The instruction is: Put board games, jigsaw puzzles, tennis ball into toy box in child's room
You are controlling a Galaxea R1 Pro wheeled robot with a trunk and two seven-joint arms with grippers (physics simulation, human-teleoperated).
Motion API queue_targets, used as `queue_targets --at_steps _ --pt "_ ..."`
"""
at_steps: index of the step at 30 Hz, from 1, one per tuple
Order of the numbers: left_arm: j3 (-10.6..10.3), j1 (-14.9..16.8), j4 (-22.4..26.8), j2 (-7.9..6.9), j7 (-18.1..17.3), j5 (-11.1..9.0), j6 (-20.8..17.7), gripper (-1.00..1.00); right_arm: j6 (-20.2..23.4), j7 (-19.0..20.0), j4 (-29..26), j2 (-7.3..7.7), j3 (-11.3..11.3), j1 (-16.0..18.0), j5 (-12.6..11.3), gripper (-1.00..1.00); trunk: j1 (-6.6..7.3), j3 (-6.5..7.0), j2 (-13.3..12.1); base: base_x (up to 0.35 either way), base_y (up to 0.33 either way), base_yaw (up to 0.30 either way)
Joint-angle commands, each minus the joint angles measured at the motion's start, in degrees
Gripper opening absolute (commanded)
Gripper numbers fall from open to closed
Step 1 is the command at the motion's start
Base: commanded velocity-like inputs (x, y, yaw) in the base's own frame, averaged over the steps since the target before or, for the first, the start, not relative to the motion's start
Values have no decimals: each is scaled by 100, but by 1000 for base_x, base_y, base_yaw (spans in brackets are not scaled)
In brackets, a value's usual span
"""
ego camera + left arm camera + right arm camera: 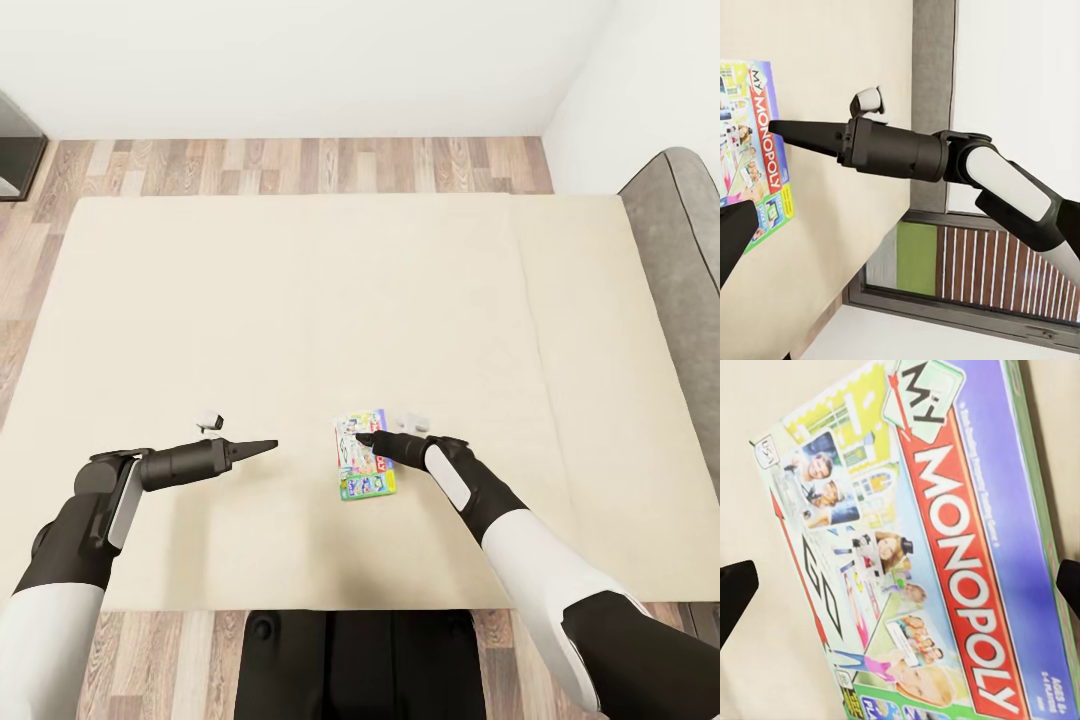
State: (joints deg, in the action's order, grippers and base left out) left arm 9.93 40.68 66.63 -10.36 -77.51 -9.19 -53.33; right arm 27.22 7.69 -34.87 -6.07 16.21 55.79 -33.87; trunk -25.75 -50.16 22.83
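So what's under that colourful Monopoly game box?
The colourful flat Monopoly game box lies flat on the wide cream mattress of the bed. Plain cream surface shows all around it. Whatever sits directly beneath the box is covered, so it cannot be seen.

wood floor (300, 165), white wall (300, 60), grey headboard (685, 260)

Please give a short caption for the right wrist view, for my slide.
Right hand open above the My Monopoly board game lying flat on the cream bed.
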Motion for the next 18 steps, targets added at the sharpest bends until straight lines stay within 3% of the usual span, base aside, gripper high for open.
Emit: queue_targets --at_steps 1,13,18 --pt "0 1 1 -1 -10 -12 -55 100 20 5 -2 1 4 2 -5 100 -3 -6 9 0 0 0" --pt "0 1 1 -1 -10 -12 -55 100 13 -8 12 1 5 2 3 100 -3 -6 9 0 0 0" --pt "0 1 2 -1 -10 -12 -55 100 12 -12 14 1 5 2 147 100 -3 -6 9 0 0 0"
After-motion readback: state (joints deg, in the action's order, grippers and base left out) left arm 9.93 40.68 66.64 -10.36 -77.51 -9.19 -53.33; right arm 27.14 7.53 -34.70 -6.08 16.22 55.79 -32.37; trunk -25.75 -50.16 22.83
